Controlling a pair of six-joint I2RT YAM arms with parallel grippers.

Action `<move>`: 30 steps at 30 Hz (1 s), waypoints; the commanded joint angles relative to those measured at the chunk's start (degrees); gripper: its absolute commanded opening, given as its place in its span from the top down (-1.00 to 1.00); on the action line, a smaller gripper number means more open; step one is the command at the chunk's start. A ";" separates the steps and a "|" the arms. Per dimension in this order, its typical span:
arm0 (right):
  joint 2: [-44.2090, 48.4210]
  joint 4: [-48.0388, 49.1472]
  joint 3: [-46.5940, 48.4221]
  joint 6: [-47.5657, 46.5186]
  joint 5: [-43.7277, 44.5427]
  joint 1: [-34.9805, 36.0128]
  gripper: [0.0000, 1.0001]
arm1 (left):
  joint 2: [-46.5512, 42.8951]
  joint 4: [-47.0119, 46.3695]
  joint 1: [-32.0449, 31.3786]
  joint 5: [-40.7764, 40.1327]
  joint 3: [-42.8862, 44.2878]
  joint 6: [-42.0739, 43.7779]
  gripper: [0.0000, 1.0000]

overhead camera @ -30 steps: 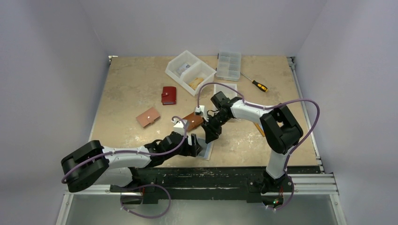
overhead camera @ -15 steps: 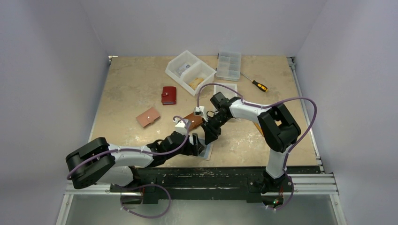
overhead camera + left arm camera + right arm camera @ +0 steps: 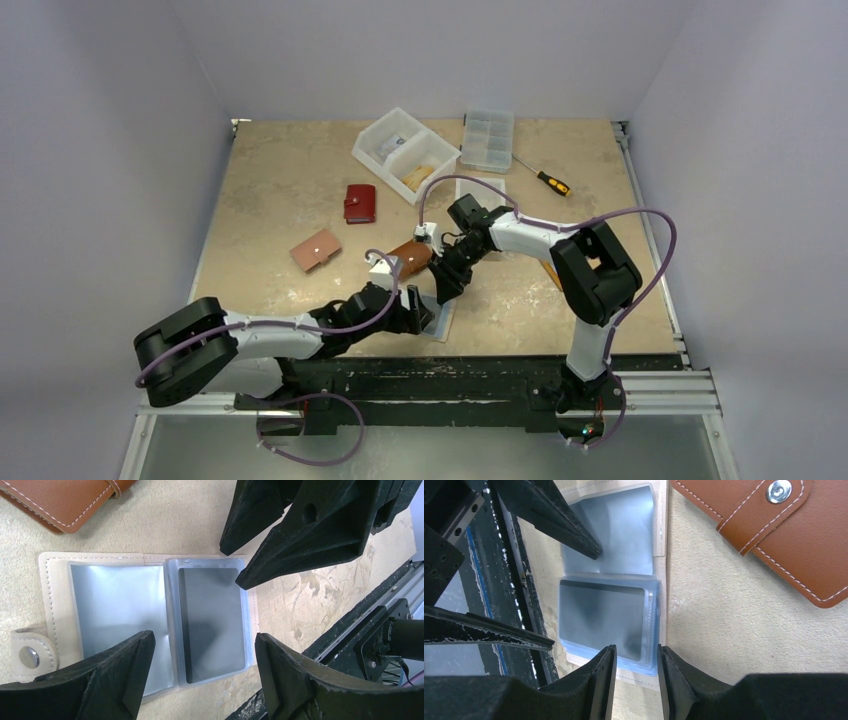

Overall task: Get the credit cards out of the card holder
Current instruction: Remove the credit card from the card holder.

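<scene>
A cream card holder (image 3: 50,595) lies open and flat near the table's front edge, its clear sleeves facing up. A dark credit card (image 3: 212,620) sits inside the right-hand sleeve, and the other sleeve looks grey and empty. My left gripper (image 3: 204,642) is open, hovering over the holder's near side. My right gripper (image 3: 636,652) is narrowly open, its tips just over the corner of the sleeve that holds the dark card (image 3: 601,617). In the top view the two grippers (image 3: 415,312) (image 3: 443,290) meet over the holder (image 3: 441,322). No other cards show.
A closed brown card holder (image 3: 412,258) lies just behind the open one. A red wallet (image 3: 360,203) and a pink wallet (image 3: 316,250) lie to the left. Clear bins (image 3: 405,152), a compartment box (image 3: 487,140) and a screwdriver (image 3: 545,180) are at the back. The black front rail (image 3: 360,625) is close.
My left arm's elbow has shifted slightly. Both grippers stay over the open holder in nearly the same places, and the card has not moved.
</scene>
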State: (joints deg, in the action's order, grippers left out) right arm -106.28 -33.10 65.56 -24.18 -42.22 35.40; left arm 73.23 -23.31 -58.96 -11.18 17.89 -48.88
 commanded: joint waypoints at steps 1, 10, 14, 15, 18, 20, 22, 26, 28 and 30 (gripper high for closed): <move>2.57 0.36 -0.18 -0.17 0.69 -0.02 0.14 | -1.62 3.40 -0.28 -1.10 -1.54 0.66 -0.57; 2.19 -2.13 0.07 -2.74 -4.19 0.11 0.26 | -1.62 1.34 -0.36 -0.06 -1.57 1.88 -0.56; 1.66 -3.02 0.59 -2.99 -5.67 0.27 0.30 | -1.99 1.59 -0.62 0.02 -1.55 2.13 -0.56; 1.42 -3.28 0.74 -3.02 -6.02 0.24 0.32 | -2.03 1.60 -0.67 -0.05 -1.64 2.19 -0.56; 0.78 -4.26 1.33 -3.12 -7.51 0.26 0.34 | -2.19 1.69 -0.93 -0.08 -1.59 2.53 -0.56; 0.71 -4.38 1.49 -3.02 -7.89 0.25 0.33 | -2.20 1.77 -1.19 -0.11 -1.35 3.01 -0.56; 1.00 -3.46 1.14 -2.30 -6.58 0.27 0.32 | -2.22 2.55 -1.47 -0.55 -0.99 3.48 -0.57; 1.48 -1.40 0.28 -0.18 -4.15 0.28 0.28 | -2.20 6.34 -2.64 -2.73 0.10 3.80 -0.60; 0.78 -1.75 0.54 0.14 -4.90 0.28 0.28 | -2.10 7.60 -3.59 -3.77 0.68 3.88 -0.61; -0.16 -2.59 1.12 -0.02 -6.59 0.24 0.28 | -1.77 8.44 -4.58 -4.61 1.60 4.24 -0.63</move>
State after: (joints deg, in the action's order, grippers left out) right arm -106.24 -35.57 65.54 -25.17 -46.68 35.42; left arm 71.35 -20.25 -61.78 -13.69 17.78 -45.95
